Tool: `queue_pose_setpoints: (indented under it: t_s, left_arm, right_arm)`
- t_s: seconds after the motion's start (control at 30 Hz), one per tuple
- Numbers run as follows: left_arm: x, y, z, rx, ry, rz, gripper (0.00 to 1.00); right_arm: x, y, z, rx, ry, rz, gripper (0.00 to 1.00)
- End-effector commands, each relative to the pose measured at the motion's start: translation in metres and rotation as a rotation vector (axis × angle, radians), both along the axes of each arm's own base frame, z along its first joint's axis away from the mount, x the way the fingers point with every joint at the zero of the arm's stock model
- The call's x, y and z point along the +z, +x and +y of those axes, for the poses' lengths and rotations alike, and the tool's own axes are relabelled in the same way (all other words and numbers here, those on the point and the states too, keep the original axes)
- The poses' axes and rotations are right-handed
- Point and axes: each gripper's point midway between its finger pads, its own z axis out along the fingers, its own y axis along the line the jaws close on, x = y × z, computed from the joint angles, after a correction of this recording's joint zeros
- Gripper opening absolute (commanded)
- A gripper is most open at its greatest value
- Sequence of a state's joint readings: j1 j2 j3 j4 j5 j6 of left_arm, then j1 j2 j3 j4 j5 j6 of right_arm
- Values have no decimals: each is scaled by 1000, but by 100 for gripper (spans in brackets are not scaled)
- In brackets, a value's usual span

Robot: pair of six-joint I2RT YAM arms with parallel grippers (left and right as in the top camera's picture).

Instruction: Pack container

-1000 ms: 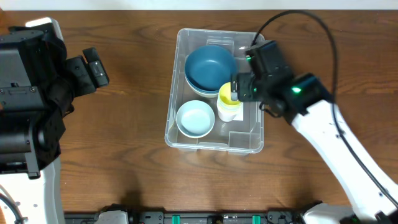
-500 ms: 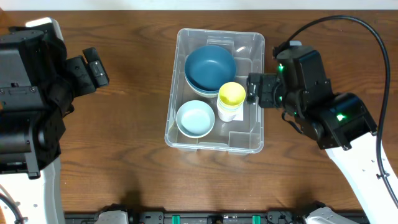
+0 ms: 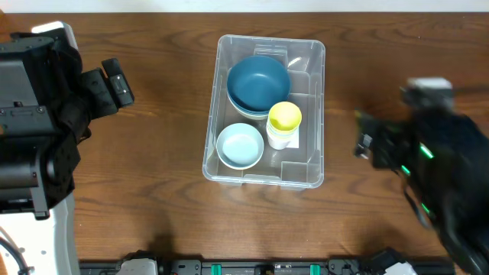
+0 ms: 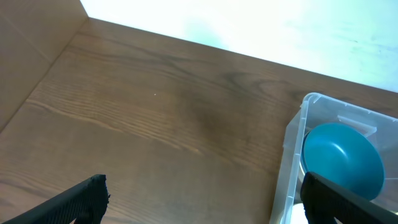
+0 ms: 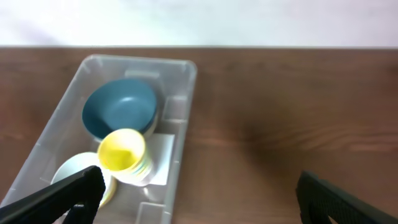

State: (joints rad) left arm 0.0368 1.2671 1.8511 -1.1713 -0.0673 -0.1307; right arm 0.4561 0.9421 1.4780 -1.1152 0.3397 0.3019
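Both pairs of jaws stand wide apart and hold nothing, as each wrist view shows you. The container (image 3: 312,76) sits mid-worktop (image 3: 168,221) between your arms, its long axis running from the near edge to the far. It lies to the left of the blurred right arm (image 3: 435,168), which is nearer to it than the left arm (image 3: 46,114). Count one container, holding one dark blue bowl (image 3: 258,82), one pale blue bowl (image 3: 240,145) and one yellow cup (image 3: 284,116).
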Motion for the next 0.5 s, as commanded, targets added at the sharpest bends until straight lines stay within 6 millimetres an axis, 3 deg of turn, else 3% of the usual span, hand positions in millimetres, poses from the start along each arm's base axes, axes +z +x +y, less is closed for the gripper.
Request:
queue_pose_setpoints:
  t_s: [0.0, 0.1, 0.2, 0.33, 0.47]
  left_arm:
    - [0, -1, 3, 14, 6, 2, 98]
    - [0, -1, 3, 14, 6, 2, 98]
    - [0, -1, 3, 14, 6, 2, 98]
    - [0, -1, 3, 14, 6, 2, 98]
    - [0, -1, 3, 14, 6, 2, 98]
  right_arm:
    - [1, -16, -37, -95, -66, -42, 99]
    - [-19, -30, -66, -206, -63, -40, 99]
    - [-51, -40, -86, -296, -48, -30, 99]
    - [-101, -43, -98, -353, -21, -39, 99]
    - [-146, -38, -96, -340, 10, -81, 99]
